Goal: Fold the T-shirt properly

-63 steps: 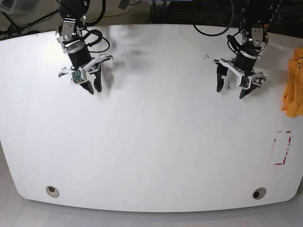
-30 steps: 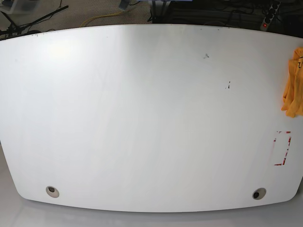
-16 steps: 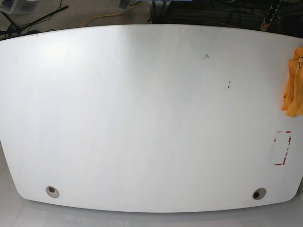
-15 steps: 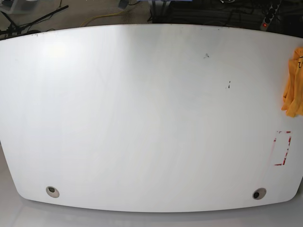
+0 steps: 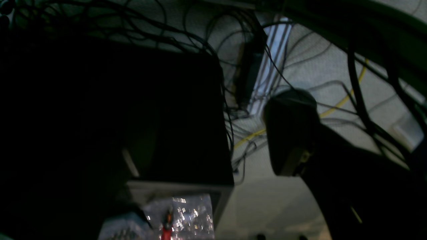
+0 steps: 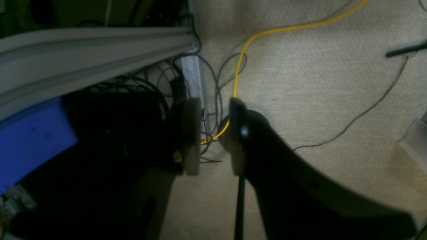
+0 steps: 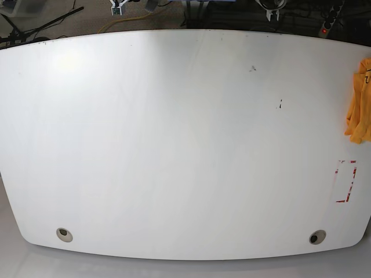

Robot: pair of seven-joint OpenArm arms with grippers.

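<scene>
The T-shirt (image 7: 360,102) lies bunched at the right edge of the white table (image 7: 174,145), while the right end effector (image 6: 213,136) hangs empty, narrowly parted, and the left end effector's state cannot be told.

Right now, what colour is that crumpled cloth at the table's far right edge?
Orange-yellow: the T-shirt, seen best in the base view, bunched at the white table's edge.

Both arms pulled back past table's far edge; only tips show in base view. Right gripper (image 6: 213,140): jaws narrowly apart, nothing between, pointing at floor. Left gripper: one dark finger (image 5: 290,133) visible in wrist cam, other hidden in shadow.
</scene>
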